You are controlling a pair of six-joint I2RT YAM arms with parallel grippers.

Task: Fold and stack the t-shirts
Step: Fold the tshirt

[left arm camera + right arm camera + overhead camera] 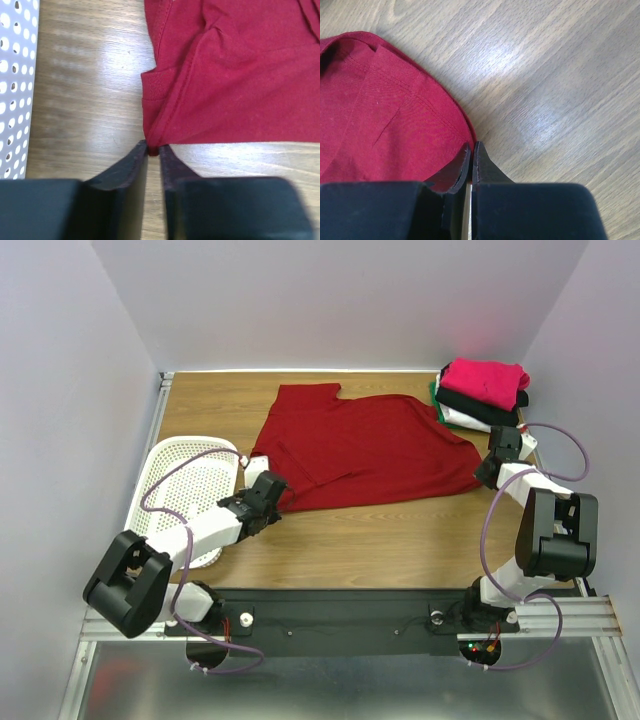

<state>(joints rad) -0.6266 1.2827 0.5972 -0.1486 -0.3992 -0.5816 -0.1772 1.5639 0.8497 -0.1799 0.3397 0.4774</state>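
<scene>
Dark red t-shirt (365, 448) spread out, 2 corners pinched

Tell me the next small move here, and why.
Probably open both grippers to let go of the cloth: the left gripper pinches the near-left corner of the dark red t-shirt, the right gripper seems shut on its right hem, and the cloth lies flat.

Bright, even light from above. White glare streaks the brown wooden tabletop (535, 117) in both wrist views.
</scene>
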